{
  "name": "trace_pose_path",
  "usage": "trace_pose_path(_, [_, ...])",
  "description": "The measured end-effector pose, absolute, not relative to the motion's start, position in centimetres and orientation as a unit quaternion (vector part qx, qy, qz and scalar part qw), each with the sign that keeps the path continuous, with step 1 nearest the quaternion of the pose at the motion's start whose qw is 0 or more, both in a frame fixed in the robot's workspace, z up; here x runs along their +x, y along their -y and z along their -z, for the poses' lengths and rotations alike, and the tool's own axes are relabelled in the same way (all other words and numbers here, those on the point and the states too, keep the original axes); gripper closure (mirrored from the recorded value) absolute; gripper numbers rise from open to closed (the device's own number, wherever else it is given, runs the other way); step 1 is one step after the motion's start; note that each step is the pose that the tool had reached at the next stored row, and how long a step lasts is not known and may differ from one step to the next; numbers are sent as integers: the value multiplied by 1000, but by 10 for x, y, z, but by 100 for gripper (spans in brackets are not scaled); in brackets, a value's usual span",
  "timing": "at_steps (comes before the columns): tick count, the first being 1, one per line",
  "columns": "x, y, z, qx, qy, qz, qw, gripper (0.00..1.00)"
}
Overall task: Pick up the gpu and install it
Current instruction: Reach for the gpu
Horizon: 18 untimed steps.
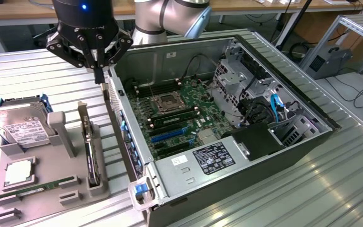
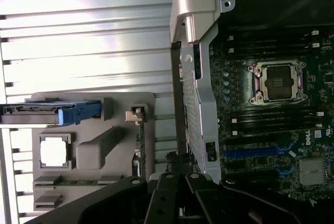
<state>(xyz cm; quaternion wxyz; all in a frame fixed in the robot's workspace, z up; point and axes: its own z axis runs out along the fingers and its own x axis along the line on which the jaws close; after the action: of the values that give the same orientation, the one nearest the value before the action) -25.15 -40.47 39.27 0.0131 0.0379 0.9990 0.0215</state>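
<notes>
Your pincer (image 1: 98,76), clenched on nothing, hangs beside the computer case's (image 1: 130,137) wall, so any descent risks striking it or the gpu (image 1: 90,158) standing at the holder's (image 1: 55,163) case-side edge.

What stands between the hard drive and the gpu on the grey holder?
In the exterior view, a grey upright post of the holder stands between the hard drive and the gpu.
</notes>
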Motion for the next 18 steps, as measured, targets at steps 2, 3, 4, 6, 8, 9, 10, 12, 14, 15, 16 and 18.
trace_pose_path(2, [-251,407,-393,38,-999,-22,13,89])
trace_pose_path(3, [-251,408,-393,38,-999,-22,13,89])
trace_pose_path(4, [-251,409,-393,38,-999,-22,13,89])
trace_pose_path(6, [-251,411,-393,38,-999,-22,13,89])
trace_pose_path(8, [-251,412,-393,38,-999,-22,13,89])
trace_pose_path(9, [-251,413,-393,38,-999,-22,13,89])
trace_pose_path(10, [-251,413,-393,38,-999,-22,13,89])
trace_pose_path(12, [-251,415,-393,38,-999,-22,13,89])
trace_pose_path(14, [-251,416,-393,38,-999,-22,13,89])
trace_pose_path(15, [-251,417,-393,38,-999,-22,13,89])
trace_pose_path(16, [-251,418,-393,38,-999,-22,13,89])
trace_pose_path(18, [-251,419,-393,38,-999,-22,13,89])
